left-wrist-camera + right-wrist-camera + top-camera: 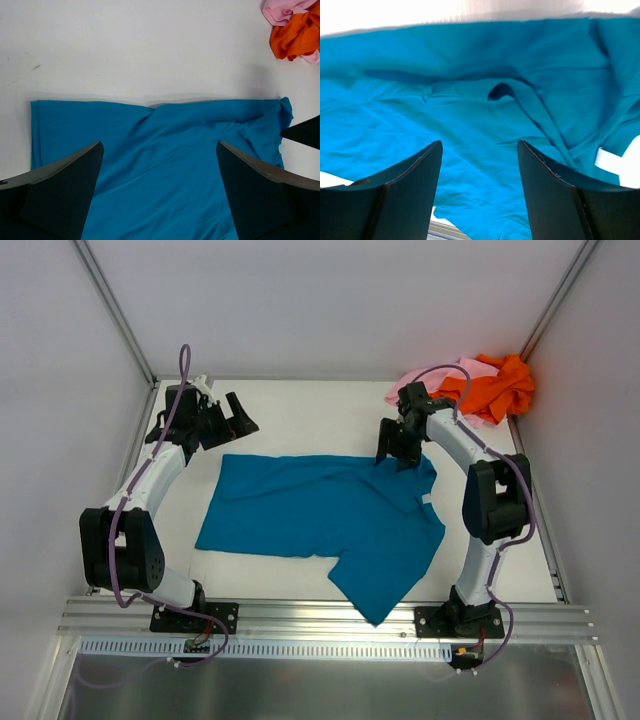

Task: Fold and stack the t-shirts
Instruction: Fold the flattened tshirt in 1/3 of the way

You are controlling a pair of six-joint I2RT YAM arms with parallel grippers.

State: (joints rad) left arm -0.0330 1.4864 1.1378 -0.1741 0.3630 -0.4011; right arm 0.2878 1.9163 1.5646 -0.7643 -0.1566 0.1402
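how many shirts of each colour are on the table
teal-blue t-shirt: 1
orange t-shirt: 1
pink t-shirt: 1
total: 3

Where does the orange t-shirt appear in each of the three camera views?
Top external: the orange t-shirt lies crumpled in the upper right of the picture.
Left wrist: it sits in the upper right corner.
Right wrist: not in it.
Shared landmark: the teal t-shirt, partly folded, shows in all three.
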